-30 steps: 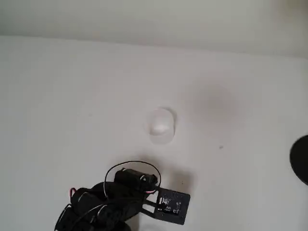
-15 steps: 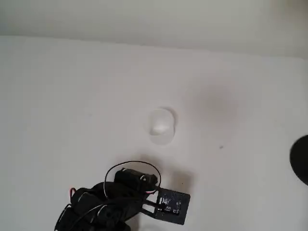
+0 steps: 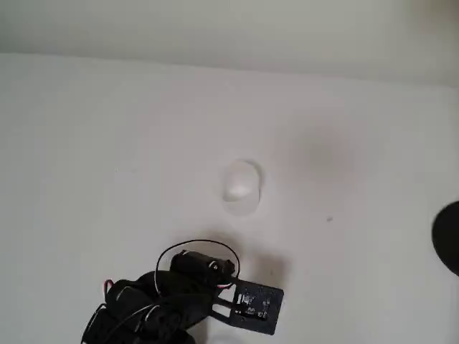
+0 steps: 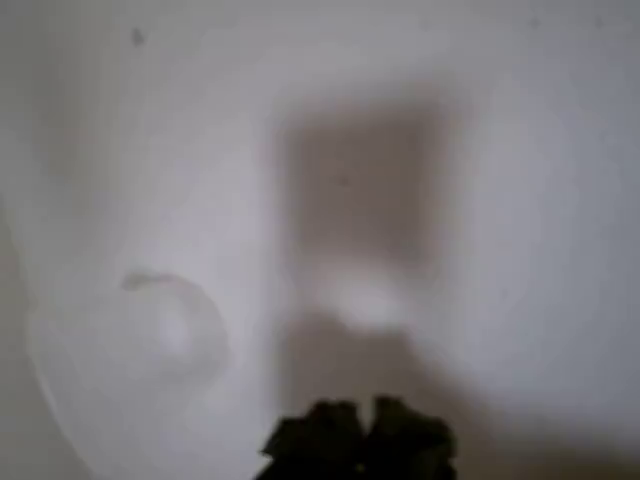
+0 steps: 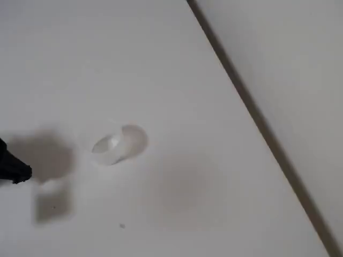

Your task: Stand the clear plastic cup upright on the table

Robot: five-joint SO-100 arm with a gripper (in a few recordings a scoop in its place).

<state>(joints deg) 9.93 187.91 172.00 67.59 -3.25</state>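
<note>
The clear plastic cup point(image 3: 240, 186) stands upright near the middle of the white table point(image 3: 107, 143), a faint whitish shape. In the fixed view the cup point(image 5: 119, 143) also stands upright. The wrist view is blurred; the cup point(image 4: 150, 340) shows faintly at the lower left. My gripper point(image 4: 360, 440) appears there as two dark tips pressed together at the bottom edge, holding nothing. A dark fingertip point(image 5: 15, 170) sits at the left edge of the fixed view, a short way from the cup. My black arm point(image 3: 172, 294) is below the cup in the overhead view.
A dark round object point(image 3: 448, 236) pokes in at the right edge of the overhead view. The pale wall point(image 3: 229, 29) runs along the table's far side. In the fixed view the table's edge point(image 5: 257, 123) slants down the right side.
</note>
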